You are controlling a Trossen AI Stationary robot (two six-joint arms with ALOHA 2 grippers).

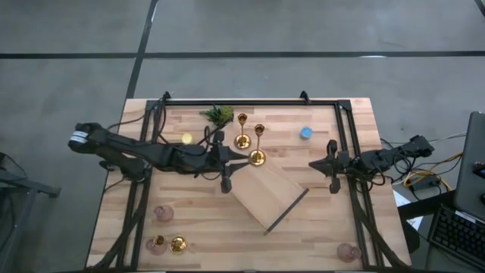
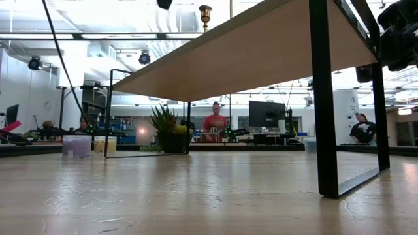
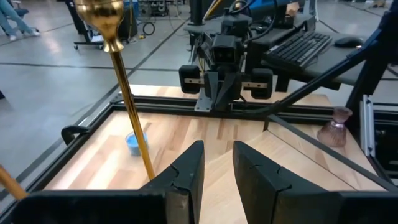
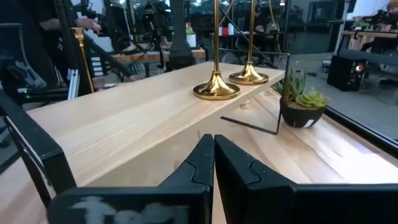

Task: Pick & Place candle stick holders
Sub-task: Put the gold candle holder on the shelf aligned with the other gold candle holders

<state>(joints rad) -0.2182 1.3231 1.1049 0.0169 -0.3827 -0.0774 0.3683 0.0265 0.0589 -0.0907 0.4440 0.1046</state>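
Up close, two dark fingers of the left gripper (image 3: pixel 217 149), a small way apart, nothing between them. Just beside one finger, the thin stem of a gold candlestick (image 3: pixel 132 118), standing straight up on the wooden board (image 1: pixel 269 196). Close by it, a second gold candlestick (image 1: pixel 242 140). Far off at a table corner, a third gold candlestick (image 1: pixel 178 244) with two pink cups (image 1: pixel 163 214). Right gripper (image 1: pixel 331 167) squeezed shut, empty, waiting at the right side.

Best way now, probably: open wider first. Slide sideways until the stem sits in the middle of the gap. Squeeze gently. Lift straight up. Mind the neighbour, easy to knock over.
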